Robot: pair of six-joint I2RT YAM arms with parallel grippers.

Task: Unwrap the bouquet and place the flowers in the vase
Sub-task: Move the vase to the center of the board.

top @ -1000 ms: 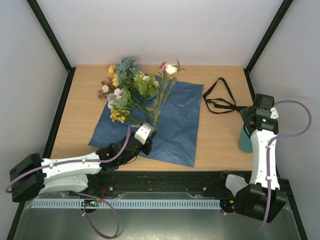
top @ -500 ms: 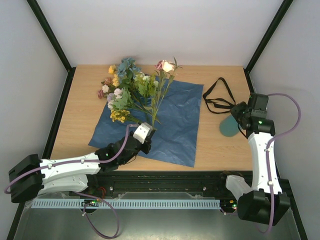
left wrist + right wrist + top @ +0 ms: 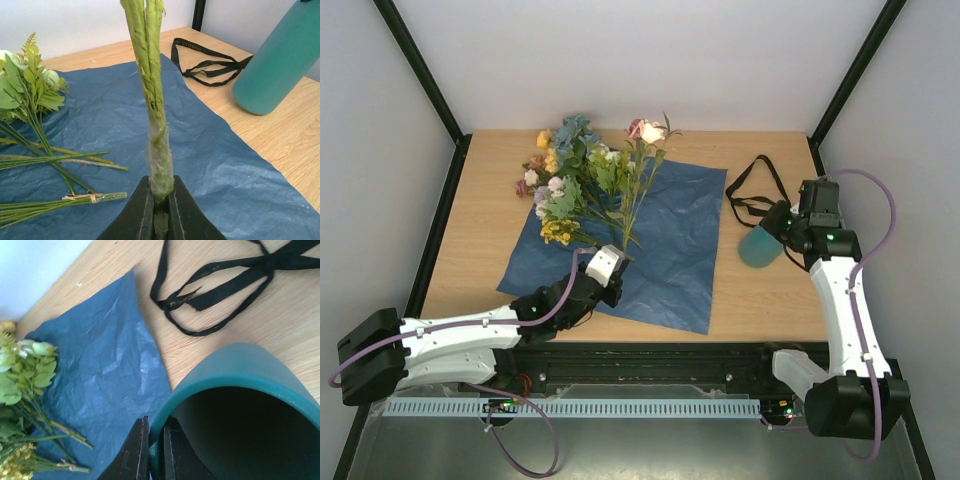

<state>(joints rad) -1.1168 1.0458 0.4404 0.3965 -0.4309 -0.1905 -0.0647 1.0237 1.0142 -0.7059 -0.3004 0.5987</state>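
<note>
Flower stem [image 3: 150, 90] pinched in closed left gripper [image 3: 160, 195], clear only in left wrist view. Right gripper [image 3: 155, 437] clamps vase [image 3: 235, 365] rim; top view shows vase tilted, just beside blue paper [image 3: 670, 250]

A dark blue paper sheet [image 3: 670, 250] lies flat in the middle of the wooden table [image 3: 770, 300]. Flowers [image 3: 575, 180] fan from its middle toward 11 o'clock, with some blooms over bare wood. Toward 7 o'clock on the sheet, the left gripper [image 3: 610, 262] meets the foot of one stem [image 3: 638, 195] that points to 12 o'clock. A black ribbon [image 3: 755, 195] lies at 2 o'clock. At 3 o'clock the right gripper [image 3: 785, 232] holds a teal vase [image 3: 758, 248] tilted, just beside the sheet's edge.
</note>
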